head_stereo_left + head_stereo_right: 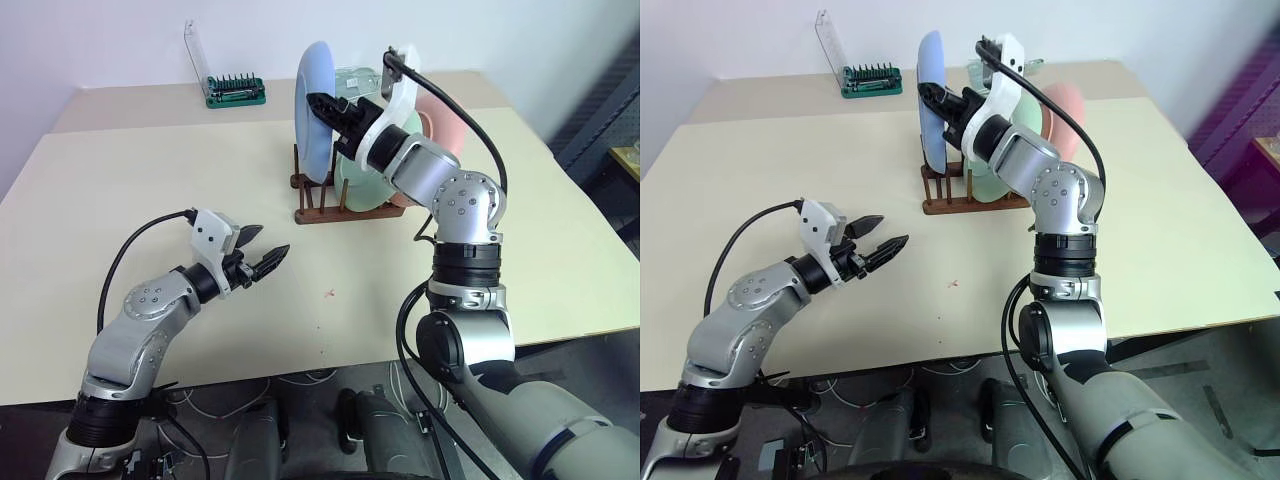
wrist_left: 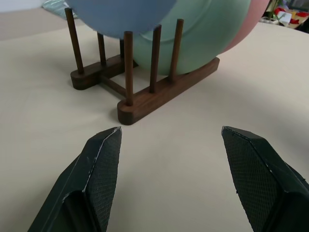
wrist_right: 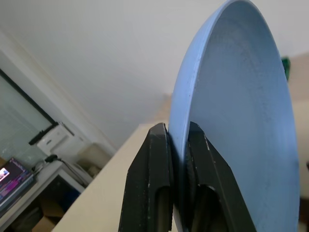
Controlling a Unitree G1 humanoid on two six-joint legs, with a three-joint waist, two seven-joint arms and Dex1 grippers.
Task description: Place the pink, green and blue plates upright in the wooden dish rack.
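The blue plate [image 1: 311, 105] stands upright over the left end of the wooden dish rack [image 1: 335, 212], its lower rim dipping between the pegs. My right gripper [image 1: 323, 104] is shut on its rim, and the right wrist view shows both fingers clamping the blue plate [image 3: 241, 121]. Behind it in the rack the green plate [image 1: 362, 185] stands upright. The pink plate [image 1: 446, 122] leans behind that one, partly hidden by my right arm. My left gripper [image 1: 264, 257] hovers low over the table, short of the rack [image 2: 159, 94]. It is open, with nothing between its fingers [image 2: 104, 159].
A green screwdriver-bit holder [image 1: 235, 92] with a raised clear lid sits at the back of the beige table [image 1: 130, 190]. The table's front edge runs just below my left arm. Bare tabletop lies to the left and right of the rack.
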